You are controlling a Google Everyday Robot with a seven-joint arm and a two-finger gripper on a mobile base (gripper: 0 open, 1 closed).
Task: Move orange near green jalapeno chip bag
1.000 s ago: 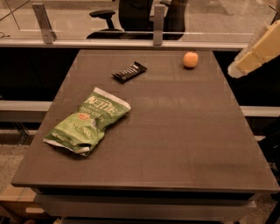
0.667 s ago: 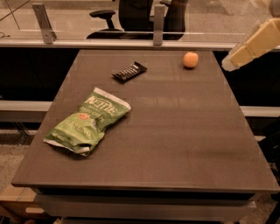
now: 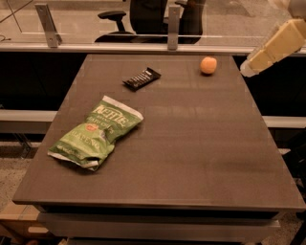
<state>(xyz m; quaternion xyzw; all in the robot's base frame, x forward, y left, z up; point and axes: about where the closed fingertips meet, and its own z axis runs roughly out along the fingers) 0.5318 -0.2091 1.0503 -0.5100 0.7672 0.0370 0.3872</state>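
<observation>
Nearest the camera, the front edge of the dark grey bench [image 3: 191,158] runs across the view, and its broad top reaches away toward a pale rail. On the near-left part of that top lies the green jalapeno chip bag [image 3: 98,131], crinkled and flat. It is set at a slant, with its white "Kettle" lettering toward the far end and a small red mark near its middle. Farther back, left of the centre line, a small black snack bar [image 3: 142,78] lies at an angle, well apart from the bag. Beyond that, close to the bench's far right corner, sits the orange [image 3: 208,65], small and round, resting on the surface alone and far from the bag. Just past the right edge at about the same depth, the claw [image 3: 249,67] hangs in the air at the end of a cream-coloured arm that slants down from the upper right. It is near the orange but touches nothing, and I cannot tell whether it is clenched or released. Behind the rail stands a dark office chair [image 3: 143,14].
</observation>
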